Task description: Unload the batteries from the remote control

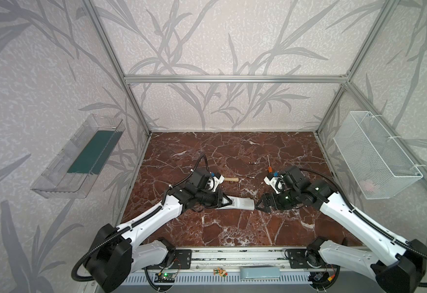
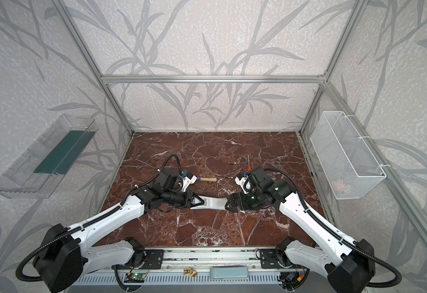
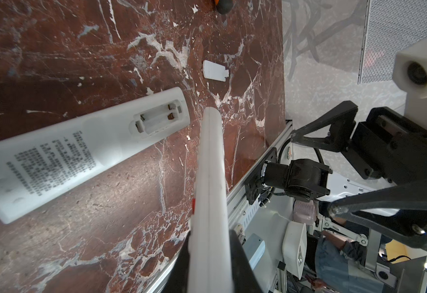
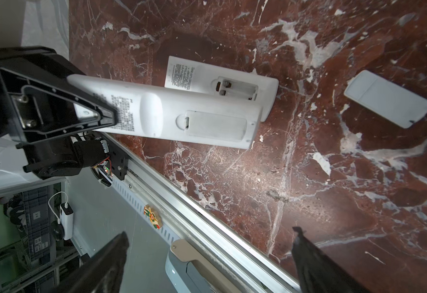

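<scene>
Left gripper (image 1: pixel 225 202) is clenched on one end of a white remote (image 1: pixel 241 203), holding it over the table (image 1: pixel 207 152) at near centre. The remote's long axis runs left to right, and its free end points right at the right gripper (image 1: pixel 259 205). That gripper's fingers (image 4: pixel 309 256) are spread wide, grasp nothing, and stand just short of the free end. The right wrist view shows the remote's back face, with its battery cover (image 4: pixel 215 124) still seated at the free end. A second remote (image 4: pixel 235 83) lies flat on the table, partly under the held one and on nearly the same left-right axis. Its battery bay (image 3: pixel 159 119) is open, empty and at the right end. A loose cover (image 4: pixel 387 99) lies on the table near that end, apart from it. Two batteries (image 1: pixel 252 163) (image 1: pixel 250 178) lie on the table farther back, right of centre and apart from each other, each lying roughly left to right. A screwdriver (image 1: pixel 268 162) lies just right of them with its shaft pointing far. A wooden-handled tool (image 1: pixel 230 179) lies to their left.
</scene>
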`<action>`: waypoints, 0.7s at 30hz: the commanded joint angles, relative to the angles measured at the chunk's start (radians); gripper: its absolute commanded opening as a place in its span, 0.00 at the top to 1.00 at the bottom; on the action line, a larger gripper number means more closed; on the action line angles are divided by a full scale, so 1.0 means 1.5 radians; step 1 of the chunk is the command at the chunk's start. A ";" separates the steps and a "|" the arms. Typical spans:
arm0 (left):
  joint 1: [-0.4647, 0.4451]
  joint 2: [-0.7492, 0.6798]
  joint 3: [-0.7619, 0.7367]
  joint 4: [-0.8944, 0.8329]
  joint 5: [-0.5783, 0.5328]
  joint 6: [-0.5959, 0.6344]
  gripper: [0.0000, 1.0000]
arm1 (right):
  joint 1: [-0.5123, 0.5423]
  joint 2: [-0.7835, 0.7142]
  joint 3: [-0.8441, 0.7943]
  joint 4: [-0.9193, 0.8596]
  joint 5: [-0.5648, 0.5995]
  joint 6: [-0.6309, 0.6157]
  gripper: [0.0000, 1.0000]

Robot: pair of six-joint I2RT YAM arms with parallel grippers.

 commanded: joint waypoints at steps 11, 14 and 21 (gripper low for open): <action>-0.035 0.044 -0.054 0.076 0.020 -0.026 1.00 | 0.037 0.009 -0.081 0.114 0.045 0.085 0.01; -0.036 0.063 -0.053 0.085 0.028 -0.037 1.00 | 0.053 0.019 -0.107 0.151 0.048 0.109 0.01; -0.037 0.081 -0.065 0.122 0.043 -0.061 1.00 | 0.066 0.066 -0.134 0.207 0.029 0.139 0.03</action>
